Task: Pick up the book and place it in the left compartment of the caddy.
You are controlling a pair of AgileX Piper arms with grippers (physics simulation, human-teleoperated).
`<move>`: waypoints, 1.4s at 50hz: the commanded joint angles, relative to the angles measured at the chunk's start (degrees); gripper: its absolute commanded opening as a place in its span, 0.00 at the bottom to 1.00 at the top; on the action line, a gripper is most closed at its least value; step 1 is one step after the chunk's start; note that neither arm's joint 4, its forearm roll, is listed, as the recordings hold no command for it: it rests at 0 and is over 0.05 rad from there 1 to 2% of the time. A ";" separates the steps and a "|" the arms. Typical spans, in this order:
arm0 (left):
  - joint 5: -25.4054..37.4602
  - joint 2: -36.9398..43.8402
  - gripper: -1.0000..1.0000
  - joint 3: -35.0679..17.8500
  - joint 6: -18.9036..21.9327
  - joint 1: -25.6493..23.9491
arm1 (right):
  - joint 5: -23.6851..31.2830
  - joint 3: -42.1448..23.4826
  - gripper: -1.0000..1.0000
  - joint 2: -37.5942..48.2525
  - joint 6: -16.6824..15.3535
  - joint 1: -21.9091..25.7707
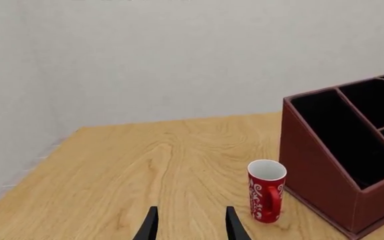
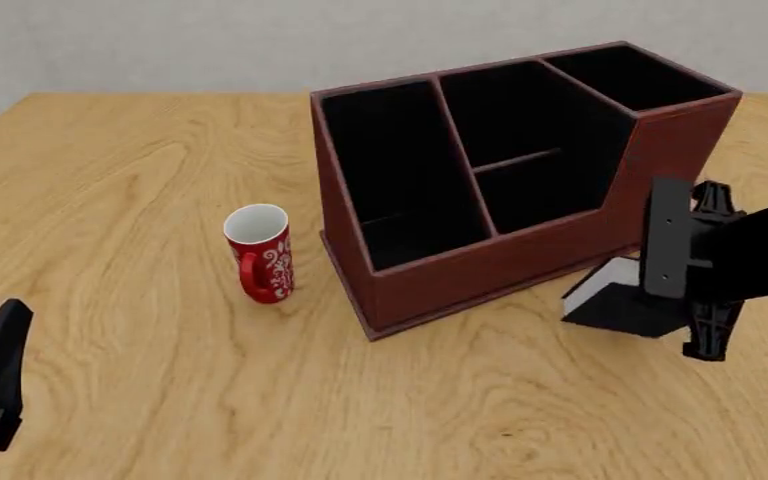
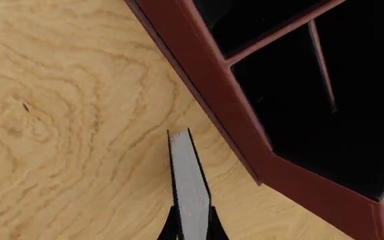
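Front view shows the right gripper [image 2: 688, 290] low at the caddy's [image 2: 518, 265] near right corner, with the book [image 2: 611, 305] under it, a black cover with a white strip of pages, tilted and just beside the low front wall. Whether the book rests on the table [image 2: 131, 180] or hangs a little above it, I cannot tell from here.

The right wrist view gives the grip more clearly: the two fingers [image 3: 170, 227] press on the two covers and the white page edge runs straight out between them, so this gripper is clamped on the book. The long axis of the book lies along the fingers, pointing to the caddy's wall.

The left compartment [image 2: 391, 165] (the long narrow slot nearest the red mug [image 2: 260, 252]) is up and to the left of the held book, on the other side of the two shorter sections. I judge the coming move must lift the book over the wall, carry it left across the box, and turn its long axis along the slot.

The left gripper [image 1: 190, 225] waits far away near the table's front left, its fingers apart and holding nothing.
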 commanded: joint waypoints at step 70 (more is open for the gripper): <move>-1.15 0.00 1.00 -1.00 -4.36 -1.20 | 30.10 -34.46 0.00 -3.89 47.87 25.63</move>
